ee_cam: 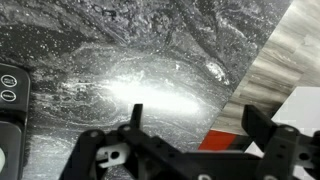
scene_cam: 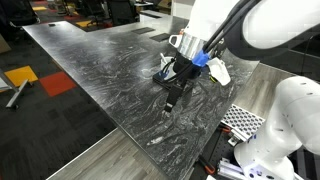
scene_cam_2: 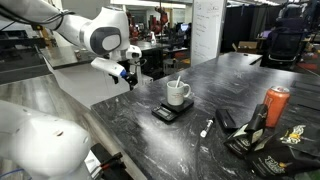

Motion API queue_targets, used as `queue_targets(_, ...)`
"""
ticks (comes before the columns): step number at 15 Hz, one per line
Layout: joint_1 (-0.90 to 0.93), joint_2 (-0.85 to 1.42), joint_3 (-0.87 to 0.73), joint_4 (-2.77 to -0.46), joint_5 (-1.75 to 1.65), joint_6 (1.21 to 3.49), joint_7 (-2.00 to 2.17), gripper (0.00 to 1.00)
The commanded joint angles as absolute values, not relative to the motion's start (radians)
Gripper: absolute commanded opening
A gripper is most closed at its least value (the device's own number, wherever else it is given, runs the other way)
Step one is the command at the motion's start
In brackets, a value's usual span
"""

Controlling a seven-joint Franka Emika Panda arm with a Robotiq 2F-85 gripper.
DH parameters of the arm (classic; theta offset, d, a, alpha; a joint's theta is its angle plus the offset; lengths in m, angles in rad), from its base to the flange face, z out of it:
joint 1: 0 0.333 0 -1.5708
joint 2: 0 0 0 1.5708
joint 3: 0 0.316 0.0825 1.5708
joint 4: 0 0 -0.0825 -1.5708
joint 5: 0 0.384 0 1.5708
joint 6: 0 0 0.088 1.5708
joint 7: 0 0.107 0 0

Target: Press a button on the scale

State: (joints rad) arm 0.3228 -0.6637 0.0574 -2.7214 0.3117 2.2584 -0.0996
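A dark marbled table (scene_cam_2: 180, 150) holds the scale (scene_cam_2: 166, 114), a thin black slab with a white cup (scene_cam_2: 177, 93) standing on it. The robot's gripper (ee_cam: 195, 125) hangs near the scale, not touching it, over bare tabletop. Its two fingers are spread wide with nothing between them. In the wrist view, the scale's edge and its buttons show at the left border. An orange can (scene_cam_2: 276, 105) stands well apart from the scale, on the side away from the gripper.
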Motion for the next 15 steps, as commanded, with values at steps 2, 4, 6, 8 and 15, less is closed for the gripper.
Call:
queue_targets(2,0.218,-0.695,0.103,-2.725,0.238,2.267,0.034,1.00)
queue_targets(4,0.176,-0.714,0.109,-2.728,0.209,2.263,0.098,1.00)
queue_targets(6,0.137,-0.740,0.107,-2.734,0.199,2.235,0.165,1.00)
queue_targets(8,0.109,-0.764,0.100,-2.748,0.195,2.234,0.204,0.75)
queue_targets(15,0.008,-0.795,0.101,-2.775,0.134,2.243,0.256,0.30)
